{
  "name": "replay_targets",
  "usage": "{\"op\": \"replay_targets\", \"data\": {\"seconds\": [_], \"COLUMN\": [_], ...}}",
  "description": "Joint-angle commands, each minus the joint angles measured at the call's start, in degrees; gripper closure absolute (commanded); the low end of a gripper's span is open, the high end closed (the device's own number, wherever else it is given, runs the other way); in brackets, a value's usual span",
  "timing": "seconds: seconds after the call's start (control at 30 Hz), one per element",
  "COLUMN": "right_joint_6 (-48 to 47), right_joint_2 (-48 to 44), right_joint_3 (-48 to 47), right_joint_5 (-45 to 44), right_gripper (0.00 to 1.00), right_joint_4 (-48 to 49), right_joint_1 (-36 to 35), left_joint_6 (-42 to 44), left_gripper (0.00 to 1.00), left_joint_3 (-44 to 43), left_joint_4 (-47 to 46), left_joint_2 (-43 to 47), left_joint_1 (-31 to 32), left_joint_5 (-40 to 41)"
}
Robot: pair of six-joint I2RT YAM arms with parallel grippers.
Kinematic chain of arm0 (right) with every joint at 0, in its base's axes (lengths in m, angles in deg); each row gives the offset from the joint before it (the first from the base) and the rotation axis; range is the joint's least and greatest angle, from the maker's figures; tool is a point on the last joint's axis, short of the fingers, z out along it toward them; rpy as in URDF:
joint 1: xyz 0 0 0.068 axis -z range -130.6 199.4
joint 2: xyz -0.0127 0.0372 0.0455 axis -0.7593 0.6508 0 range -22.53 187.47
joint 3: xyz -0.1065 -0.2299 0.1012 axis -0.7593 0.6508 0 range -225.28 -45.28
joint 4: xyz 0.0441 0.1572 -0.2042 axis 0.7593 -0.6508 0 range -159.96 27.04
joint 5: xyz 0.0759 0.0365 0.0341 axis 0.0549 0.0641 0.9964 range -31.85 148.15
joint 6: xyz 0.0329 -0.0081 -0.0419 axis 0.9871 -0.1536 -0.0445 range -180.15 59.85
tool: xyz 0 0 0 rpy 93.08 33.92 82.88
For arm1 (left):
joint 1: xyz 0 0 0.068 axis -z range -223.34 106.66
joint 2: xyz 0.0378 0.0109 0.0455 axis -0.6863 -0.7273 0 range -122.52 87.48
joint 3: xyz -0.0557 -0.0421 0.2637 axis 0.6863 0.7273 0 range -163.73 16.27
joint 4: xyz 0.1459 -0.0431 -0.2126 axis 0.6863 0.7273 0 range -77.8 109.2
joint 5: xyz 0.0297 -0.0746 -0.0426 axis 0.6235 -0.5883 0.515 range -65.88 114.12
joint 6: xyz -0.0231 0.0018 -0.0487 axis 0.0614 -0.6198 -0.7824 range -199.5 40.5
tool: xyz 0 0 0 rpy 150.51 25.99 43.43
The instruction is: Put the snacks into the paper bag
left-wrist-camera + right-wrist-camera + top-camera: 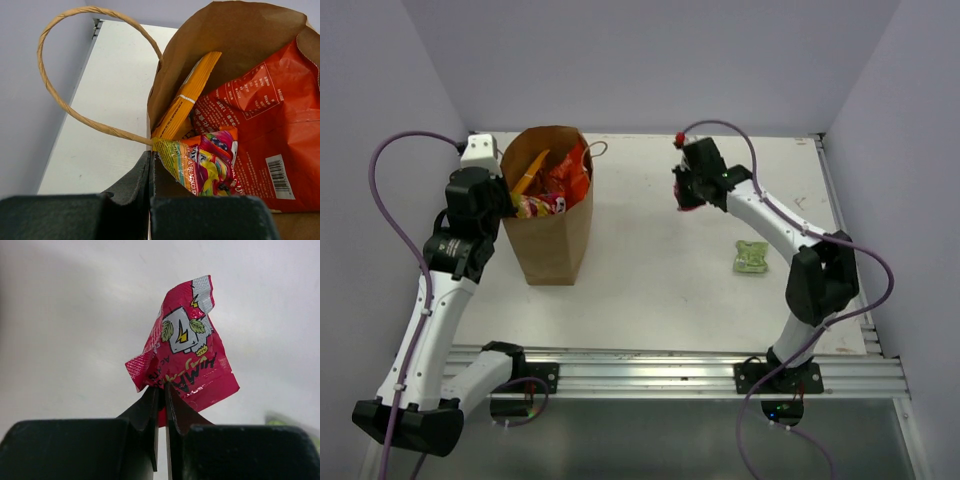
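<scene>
Pinching pink packet [187,360] in right claw [160,387], fingers almost together, above table [650,270], upper centre. Gripping bag [552,245] rim at upper left with left claw [151,157], fully closed. Showing snacks [260,125] inside bag, green packet [751,257] lying right.

— Is the path to the paper bag [552,230] open?
— Yes, open table [650,260] lies between it and the right gripper [686,196].
— And its mouth?
— Crowded: snacks [260,130] fill most of it, the left gripper [151,159] clamps the left rim, and a handle [55,95] loops out beside it.
— Elsewhere?
— A green packet [751,257] lies near the right arm.
</scene>
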Motion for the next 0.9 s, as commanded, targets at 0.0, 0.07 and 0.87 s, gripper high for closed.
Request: {"op": "replay_targets", "data": {"seconds": [0.0, 0.07, 0.87], "right_joint_6": [-1.5, -1.3, -1.5], "right_joint_2": [-5.2, -3.0, 10.2], "right_joint_3": [-19.2, -26.0, -57.8], "right_joint_5": [6.1, 9.1, 9.5], "right_gripper": [1.0, 1.0, 0.27], "right_joint_4": [1.4, 1.0, -9.1], "right_joint_1": [-6.7, -9.0, -21.6], "left_joint_6": [0.5, 0.6, 0.1], "left_gripper": [1.0, 1.0, 1.0], "left_joint_3": [-0.6, -0.6, -0.3], "left_joint_4": [-2.6, -2.6, -2.8], "left_joint_2": [-0.3, -0.4, 0.0], "left_joint_1": [0.0, 0.0, 0.0], "left_joint_5": [-0.6, -0.6, -0.8]}}
